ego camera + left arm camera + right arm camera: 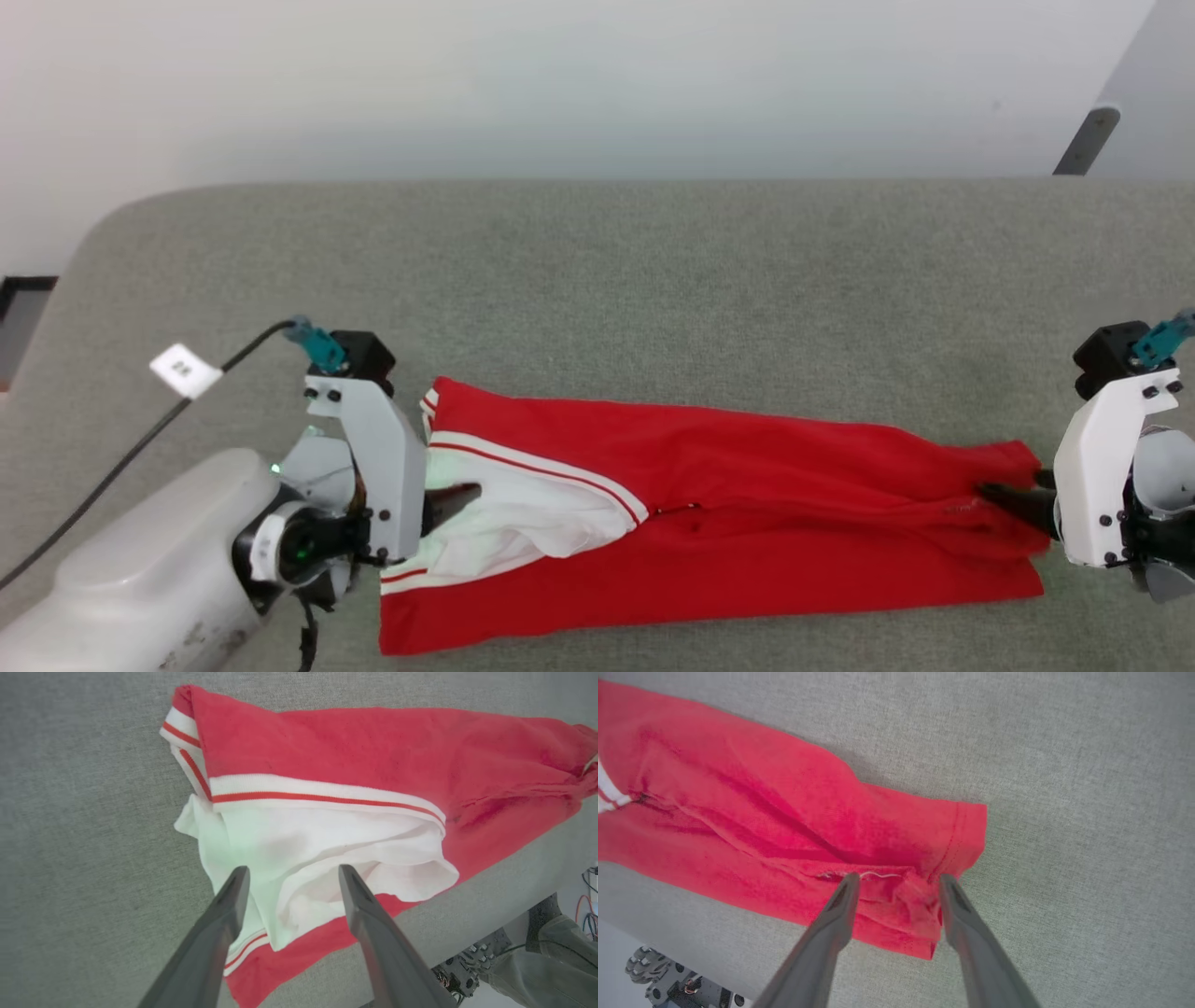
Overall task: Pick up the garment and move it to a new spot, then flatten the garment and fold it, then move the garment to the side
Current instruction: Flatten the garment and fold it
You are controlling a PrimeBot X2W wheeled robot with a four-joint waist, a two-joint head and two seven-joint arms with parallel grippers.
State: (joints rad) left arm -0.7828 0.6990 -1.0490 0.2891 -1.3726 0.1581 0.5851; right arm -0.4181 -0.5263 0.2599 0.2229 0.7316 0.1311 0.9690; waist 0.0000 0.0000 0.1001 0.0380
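Two arms, head view: left gripper (453,504) at sleeve end, right gripper (1013,495) at hem end of long folded red jersey garment (747,523), flat on grey felt-like tabletop (653,280).

Left wrist view: jaws spread wide, gripping nothing, tips over rumpled white sleeve (303,835).

Right wrist view: jaws wide apart, empty, tips at bunched red hem (966,835).

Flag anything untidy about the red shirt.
The garment lies folded in a long strip, but its white sleeve is bunched and crumpled at the left end, not flat. At the right end the hem is puckered between the open right gripper's fingers.
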